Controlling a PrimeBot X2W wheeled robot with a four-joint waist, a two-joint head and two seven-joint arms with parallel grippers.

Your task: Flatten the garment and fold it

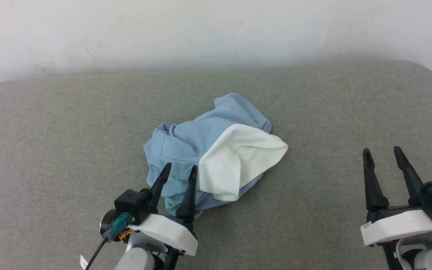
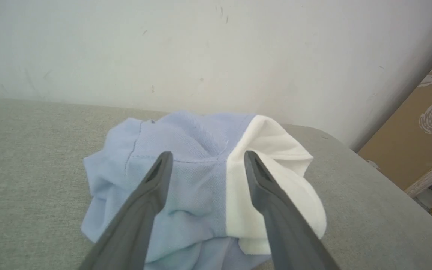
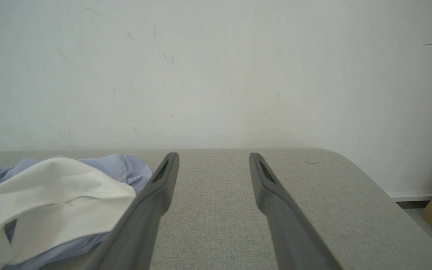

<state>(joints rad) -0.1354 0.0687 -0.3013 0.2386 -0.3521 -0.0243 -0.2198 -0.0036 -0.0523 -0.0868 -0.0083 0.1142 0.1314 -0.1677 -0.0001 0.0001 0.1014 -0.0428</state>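
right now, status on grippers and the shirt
Left gripper open at garment. Right gripper open, apart from it. Heap crumpled, not flattened. No obstacle seen.

The garment [image 1: 186, 142] lies in 1 heap near the middle of the table [image 1: 51, 150], with the wall [image 1: 201, 30] behind the table's far edge. Its white panel [image 1: 238, 157] sits on top at the heap's right side, draped over the body fabric. The left gripper [image 1: 181, 166] is at the heap's near left edge, its 2 fingers reaching over the cloth toward the wall; whether they touch it cannot be told. The right gripper [image 1: 382, 150] is well apart to the right, over bare table near the right edge. A board [image 2: 399, 142] stands past the table's right end, beside the wall.
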